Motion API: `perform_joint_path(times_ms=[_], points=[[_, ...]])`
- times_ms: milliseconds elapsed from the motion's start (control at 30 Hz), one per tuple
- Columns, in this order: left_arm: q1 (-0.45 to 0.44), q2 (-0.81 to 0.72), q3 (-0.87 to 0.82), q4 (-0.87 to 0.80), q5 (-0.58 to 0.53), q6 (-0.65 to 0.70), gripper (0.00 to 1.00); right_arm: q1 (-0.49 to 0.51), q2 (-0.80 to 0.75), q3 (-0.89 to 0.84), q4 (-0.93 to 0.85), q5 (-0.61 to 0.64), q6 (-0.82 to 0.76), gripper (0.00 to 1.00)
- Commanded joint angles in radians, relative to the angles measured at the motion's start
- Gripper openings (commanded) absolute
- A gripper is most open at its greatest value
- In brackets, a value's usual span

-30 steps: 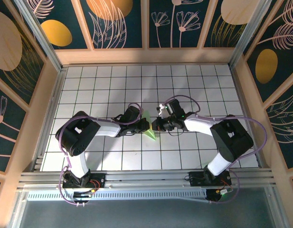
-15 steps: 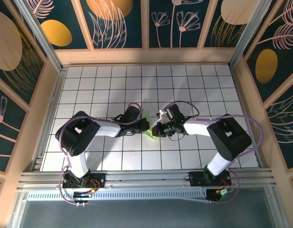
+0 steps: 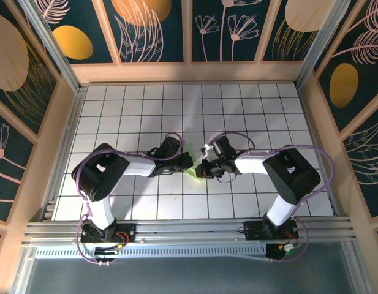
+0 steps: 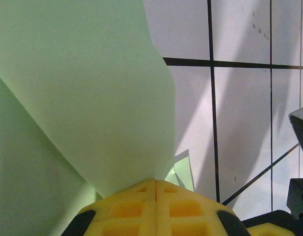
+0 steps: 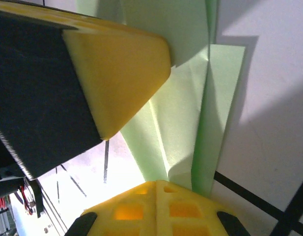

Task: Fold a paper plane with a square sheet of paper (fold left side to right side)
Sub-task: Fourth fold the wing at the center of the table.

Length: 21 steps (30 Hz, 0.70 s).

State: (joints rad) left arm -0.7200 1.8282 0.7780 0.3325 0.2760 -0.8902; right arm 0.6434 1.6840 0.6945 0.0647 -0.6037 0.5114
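paper plane (image 3: 193,171) mostly hidden, between arms

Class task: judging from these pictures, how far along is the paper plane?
Done: the paper is no flat square; the right wrist view shows lengthwise creases and layered flaps narrowing toward one end. In hand: both grippers, left and right, meet at the small green piece mid-table, and the left wrist view shows a raised flap rising from its jaws. Left: pressing that flap flat; whether more folds remain cannot be told.
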Motion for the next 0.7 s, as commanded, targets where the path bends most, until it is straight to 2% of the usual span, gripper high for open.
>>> perform_joint_path(times_ms=[0, 667], points=[[0.003, 0.022, -0.009, -0.081, -0.052, 0.027, 0.00, 0.009, 0.017, 0.006, -0.041, 0.028, -0.004, 0.00], [0.003, 0.024, -0.011, -0.064, -0.043, 0.024, 0.00, 0.016, -0.026, -0.045, -0.048, -0.001, 0.020, 0.00]])
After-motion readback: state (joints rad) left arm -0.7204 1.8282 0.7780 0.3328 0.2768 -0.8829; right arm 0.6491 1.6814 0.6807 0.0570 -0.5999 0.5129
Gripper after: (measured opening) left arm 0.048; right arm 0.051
